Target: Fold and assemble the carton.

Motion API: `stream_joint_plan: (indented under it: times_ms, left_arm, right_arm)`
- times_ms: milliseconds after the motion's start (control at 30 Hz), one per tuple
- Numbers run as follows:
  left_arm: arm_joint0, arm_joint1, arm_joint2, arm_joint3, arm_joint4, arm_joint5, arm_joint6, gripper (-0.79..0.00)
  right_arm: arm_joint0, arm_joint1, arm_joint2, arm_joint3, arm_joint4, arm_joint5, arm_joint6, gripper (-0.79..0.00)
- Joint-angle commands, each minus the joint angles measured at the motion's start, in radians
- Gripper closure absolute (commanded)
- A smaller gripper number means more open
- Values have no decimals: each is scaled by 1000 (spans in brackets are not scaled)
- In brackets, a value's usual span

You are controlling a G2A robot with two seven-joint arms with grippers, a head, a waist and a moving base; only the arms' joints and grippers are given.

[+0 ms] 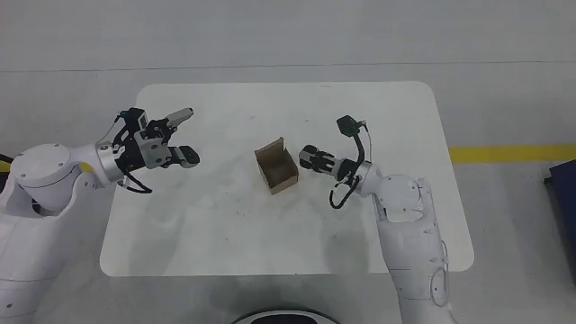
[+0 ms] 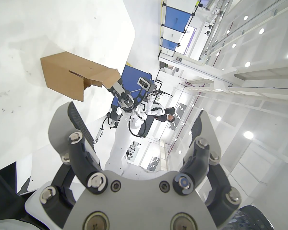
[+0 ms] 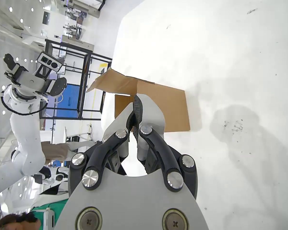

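Carton [image 1: 276, 166], open-topped, mid-frame on table [image 1: 270, 234]. Right tool [image 1: 306, 157]: fingers together, tips at carton's right-hand wall; pinch unclear. Left tool [image 1: 186, 134]: fingers apart, well apart toward frame's left. Right arm nearer; carton lies immediately frame-left of it.

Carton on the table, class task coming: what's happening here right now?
The small brown carton sits partly erected, top open, in the middle of the table. The right gripper, shut, is at its side by a raised flap; whether it pinches cardboard is unclear. The left gripper hangs open, well apart from the carton.
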Motion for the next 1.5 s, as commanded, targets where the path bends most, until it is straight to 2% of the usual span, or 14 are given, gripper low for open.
stream_joint_plan:
  times_ms: [0, 233, 400, 633, 967, 1033, 1133, 1233, 1300, 1467]
  left_arm:
    - [0, 0, 0, 0, 0, 0, 0, -785]
    - [0, 0, 0, 0, 0, 0, 0, -785]
    - [0, 0, 0, 0, 0, 0, 0, -785]
    - [0, 0, 0, 0, 0, 0, 0, -785]
    - [0, 0, 0, 0, 0, 0, 0, -785]
    - [2, 3, 15, -76, 53, -9, -11, -785]
    - [5, 13, 36, -203, 162, 32, -57, -785]
    - [5, 16, 79, -272, 201, 85, -96, -785]
    - [-2, 16, 124, -289, 238, 100, -101, -785]
    - [-30, 0, 216, -240, 249, 92, -31, -785]
  right_arm:
    - [34, 2, -21, 43, 10, 1, 16, 0]
    - [160, 8, -120, 206, -2, 34, 99, 0]
    - [195, 16, -154, 242, -26, 51, 115, 0]
    - [192, 25, -196, 215, -81, 104, 78, 0]
    - [149, 39, -221, 128, -68, 107, 37, 0]
    - [139, 43, -220, 114, -62, 109, 29, 0]
    - [130, 48, -220, 106, -57, 110, 20, 0]
    - [125, 53, -218, 112, -43, 105, 9, 0]
    - [124, 56, -218, 116, -36, 100, 5, 0]
    - [117, 60, -215, 115, -17, 94, -6, 0]
